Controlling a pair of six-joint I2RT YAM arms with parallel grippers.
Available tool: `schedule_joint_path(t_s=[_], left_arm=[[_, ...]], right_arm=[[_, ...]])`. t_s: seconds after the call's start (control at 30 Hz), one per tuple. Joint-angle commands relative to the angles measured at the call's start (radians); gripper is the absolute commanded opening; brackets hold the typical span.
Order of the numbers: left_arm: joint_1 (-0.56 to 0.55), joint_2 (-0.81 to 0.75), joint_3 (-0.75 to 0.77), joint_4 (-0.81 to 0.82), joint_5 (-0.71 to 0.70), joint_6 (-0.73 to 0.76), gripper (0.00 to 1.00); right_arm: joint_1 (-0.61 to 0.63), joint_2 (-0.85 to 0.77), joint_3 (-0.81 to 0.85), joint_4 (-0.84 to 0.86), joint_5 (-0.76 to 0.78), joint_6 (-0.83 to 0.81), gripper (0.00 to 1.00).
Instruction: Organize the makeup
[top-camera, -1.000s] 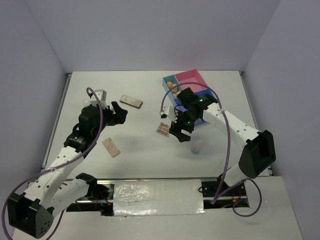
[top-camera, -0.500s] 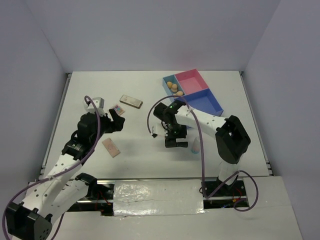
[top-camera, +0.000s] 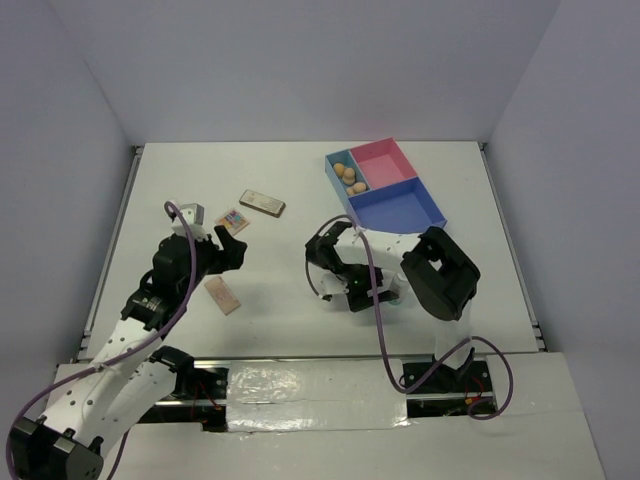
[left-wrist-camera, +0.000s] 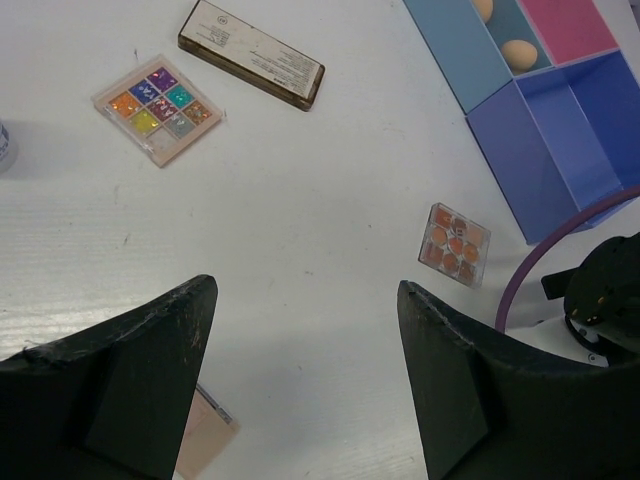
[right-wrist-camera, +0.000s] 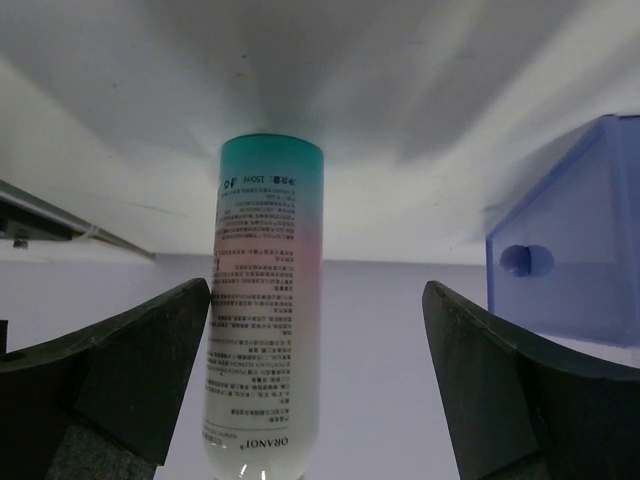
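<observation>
1. Top view: tan egg-shaped sponges (top-camera: 350, 177) sit in a small end compartment of the blue-and-pink divided tray (top-camera: 400, 208). A brown-gold rectangular palette (top-camera: 262, 203) lies near a multicolour-squares palette (top-camera: 234, 219), and a pinkish palette (top-camera: 223, 295) lies apart, nearer the arm bases.
2. Left wrist: the left gripper (left-wrist-camera: 305, 380) gapes wide and holds nothing. A small orange-pan palette (left-wrist-camera: 455, 243) lies near the tray.
3. Right wrist: the right gripper (right-wrist-camera: 317, 290) is spread wide, with a white teal-ended bottle (right-wrist-camera: 265, 330) between its fingers, ungripped.
</observation>
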Motion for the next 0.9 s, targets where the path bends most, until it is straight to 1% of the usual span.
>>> schedule_joint_path(t_s=[0.0,0.17,0.37,0.4,0.5,0.73,0.8,0.87], left_arm=[[0.006,-0.021,0.005,0.026,-0.015,-0.01,0.85],[0.006,-0.019,0.003,0.026,-0.016,-0.007,0.86],[0.006,-0.008,0.003,0.04,-0.013,-0.004,0.85],[0.006,-0.007,0.005,0.042,-0.013,-0.004,0.85],[0.006,-0.001,0.009,0.042,-0.013,0.0,0.85],[0.004,-0.004,0.018,0.029,-0.019,0.008,0.85],[0.004,-0.005,0.02,0.031,-0.016,0.007,0.86],[0.006,-0.001,0.023,0.04,-0.008,0.001,0.86]], right_arm=[[0.012,0.018,-0.05,-0.061,0.072,-0.004,0.94],[0.012,0.024,-0.067,-0.096,0.051,0.005,0.93],[0.012,0.014,-0.103,-0.092,0.075,0.004,0.92],[0.012,0.015,-0.103,-0.095,0.072,0.004,0.87],[0.012,0.02,-0.108,-0.096,0.071,0.012,0.79],[0.012,-0.008,-0.117,-0.089,0.056,0.012,0.65],[0.012,-0.023,-0.097,-0.093,0.043,0.015,0.44],[0.012,-0.034,-0.056,-0.101,0.02,0.022,0.27]])
